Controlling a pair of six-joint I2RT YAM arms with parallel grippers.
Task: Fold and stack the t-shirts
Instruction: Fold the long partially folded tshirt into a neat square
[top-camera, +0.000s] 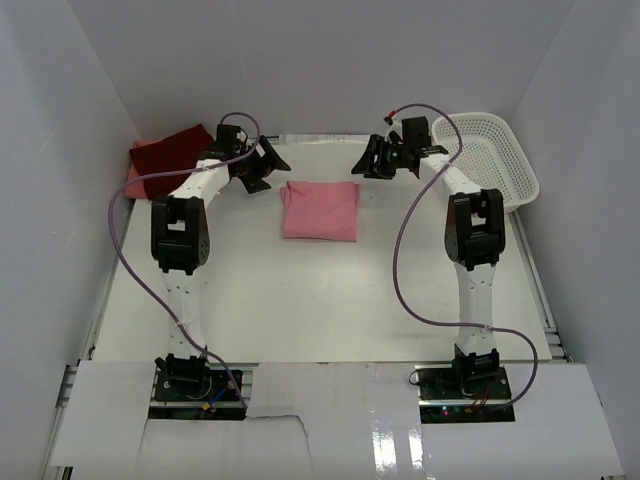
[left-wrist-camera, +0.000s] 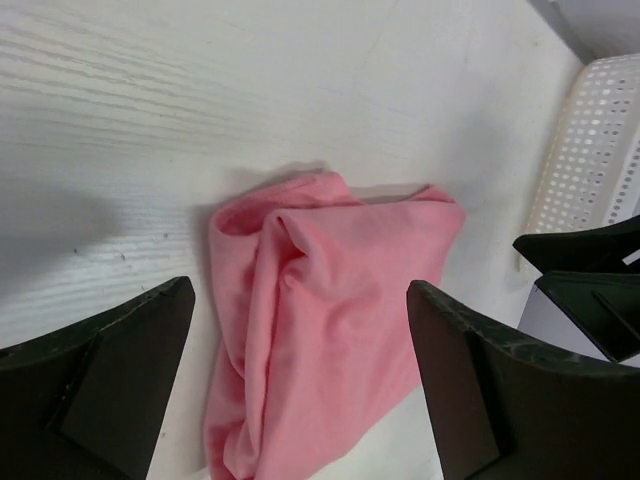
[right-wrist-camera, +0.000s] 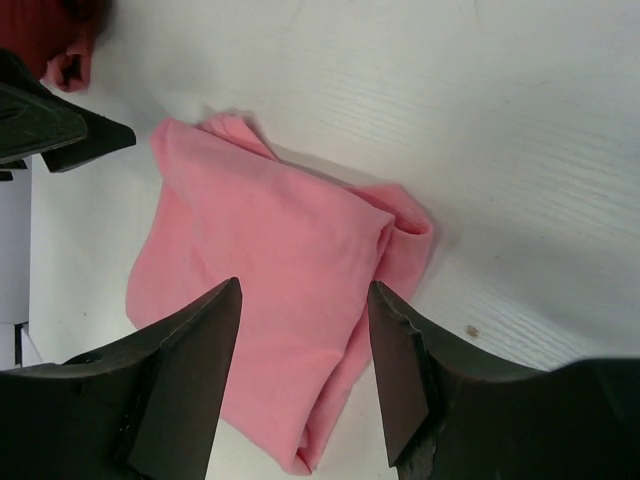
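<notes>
Pink and soft, the folded t-shirt lies flat as a rough rectangle on the white table, about midway between the two arms. The left gripper hangs just off the folded t-shirt's far left corner. Its jaws are spread wide and hold nothing; in the left wrist view the shirt's rumpled fold shows below the gap, and neither finger appears to touch the cloth. The right gripper hangs by the far right corner of the folded t-shirt. Its jaws are parted too, though less widely than the left pair, and they are also empty, with the cloth lying beneath them. Well to the left of the folded t-shirt, towards the far corner, a dark red t-shirt rests on a salmon pink t-shirt, of which only an edge shows. Well to the right of the folded t-shirt, past the right gripper, stands a white mesh basket.
</notes>
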